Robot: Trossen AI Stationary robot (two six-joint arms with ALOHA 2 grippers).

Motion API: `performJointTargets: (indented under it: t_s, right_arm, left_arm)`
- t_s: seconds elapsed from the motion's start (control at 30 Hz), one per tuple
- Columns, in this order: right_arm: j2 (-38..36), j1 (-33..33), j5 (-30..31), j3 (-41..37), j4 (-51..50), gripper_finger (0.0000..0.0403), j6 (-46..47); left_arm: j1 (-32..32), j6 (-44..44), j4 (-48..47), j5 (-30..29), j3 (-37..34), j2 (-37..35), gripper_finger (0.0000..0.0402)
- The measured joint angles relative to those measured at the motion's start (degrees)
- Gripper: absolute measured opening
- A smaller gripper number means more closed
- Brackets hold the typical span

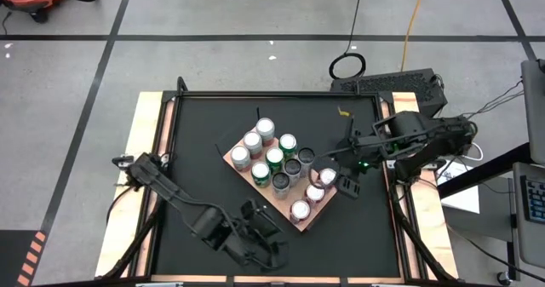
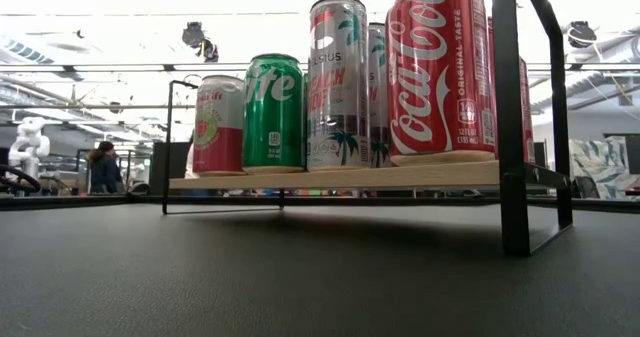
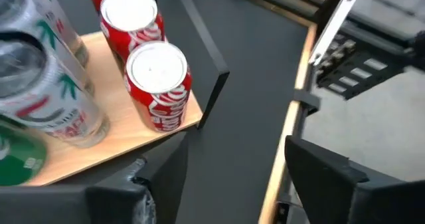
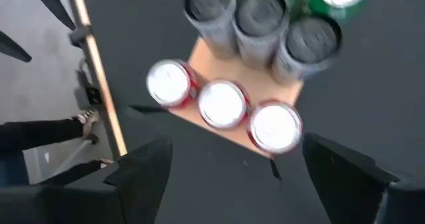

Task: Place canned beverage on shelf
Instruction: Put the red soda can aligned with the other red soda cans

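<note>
The shelf [image 1: 243, 176] is a tan board on black rods and stands askew in the middle of the black table. Several upright cans stand on it on their bases: red ones [image 1: 315, 193] at its right end, green ones [image 1: 274, 157] and silver ones [image 2: 337, 82] in the middle. My left gripper [image 3: 232, 177] hovers open near the table's near edge, just short of the shelf's near corner [image 3: 192, 121], with nothing between its fingers. My right gripper [image 4: 239, 177] hangs open above the shelf's right end, over the red cans [image 4: 222, 104], apart from them.
Pale wooden rails [image 1: 146, 151] run along the table's left and right sides. Bare black tabletop [image 1: 366, 227] lies to the right of and nearer than the shelf. A person [image 2: 103, 167] stands in the room behind, and a person's legs [image 4: 40, 137] show beside the table.
</note>
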Motion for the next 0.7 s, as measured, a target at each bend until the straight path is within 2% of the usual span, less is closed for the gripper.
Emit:
performJointTargets:
  t_s: [0.2,0.4,0.7]
  right_arm:
    - [-7.46,0.0,0.07,-13.21,0.9,0.0314,3.7]
    - [-14.31,0.04,0.03,-24.5,8.23,0.0314,8.22]
    - [-18.01,0.07,0.91,-26.92,11.16,0.0314,9.59]
  left_arm:
    - [1.8,-0.04,0.96,0.61,0.0,4.37,0.0217]
    - [3.57,0.0,4.26,0.67,0.0,7.79,0.019]
    - [4.28,-1.63,4.1,0.07,0.06,9.0,0.0154]
